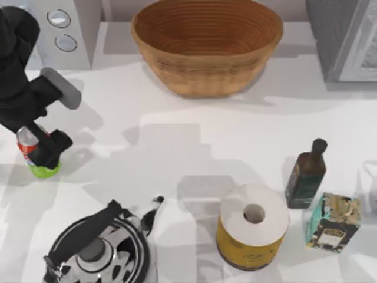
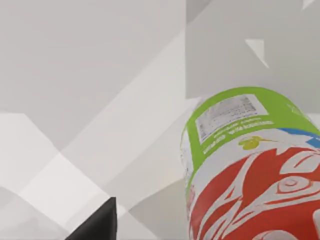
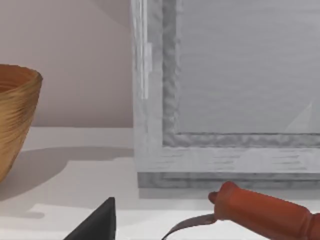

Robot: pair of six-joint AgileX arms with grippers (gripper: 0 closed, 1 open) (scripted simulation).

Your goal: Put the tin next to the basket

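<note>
One tin (image 1: 36, 154), one basket (image 1: 206, 44), one kettle (image 1: 100, 247), one yellow cylinder (image 1: 252, 227), one dark bottle (image 1: 306, 174), one patterned box (image 1: 333, 223), all on white table (image 1: 177, 147). Tin upright near table's left edge, well apart from basket at the far middle. Left gripper (image 1: 48, 147) down over tin, fingers either side of the red upper half; open, not clamped on it. In left wrist view tin (image 2: 250, 170) close against the camera, green end toward the table. Right gripper: one dark fingertip (image 3: 97, 222) seen, opening cannot be told; red-handled tool (image 3: 265, 212) nearby.
</note>
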